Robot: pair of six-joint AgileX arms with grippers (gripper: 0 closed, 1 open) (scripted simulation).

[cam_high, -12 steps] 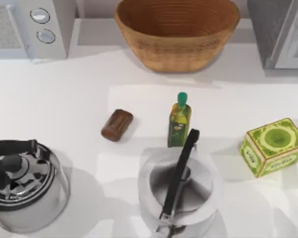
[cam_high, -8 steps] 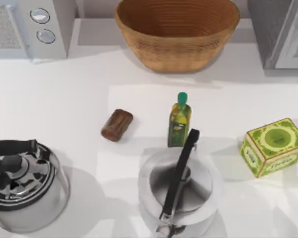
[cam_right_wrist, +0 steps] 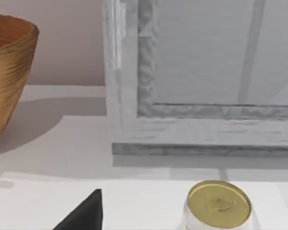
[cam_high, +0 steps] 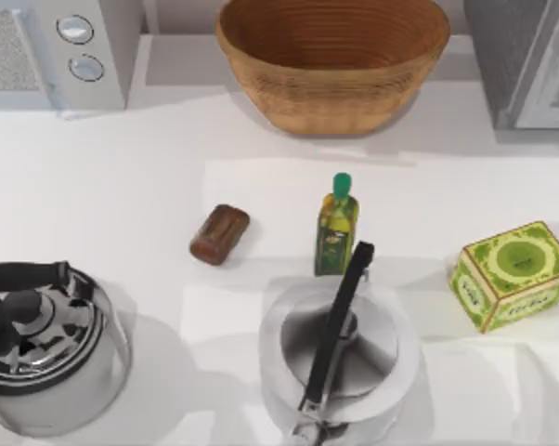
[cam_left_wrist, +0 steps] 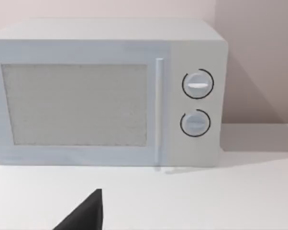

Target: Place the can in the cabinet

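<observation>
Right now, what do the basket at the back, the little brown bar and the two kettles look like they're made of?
The basket looks woven, wicker or rattan: tan with ridged horizontal bands, matte. The bar looks like glossy dark-brown chocolate or soap, given its sheen; I can't be sure. The left kettle and the middle kettle look like polished steel with mirror-like reflections and black, probably plastic, handles.

One dark left gripper (cam_left_wrist: 84, 213) tip, another right gripper (cam_right_wrist: 84, 213) tip, each low in its wrist view.
</observation>
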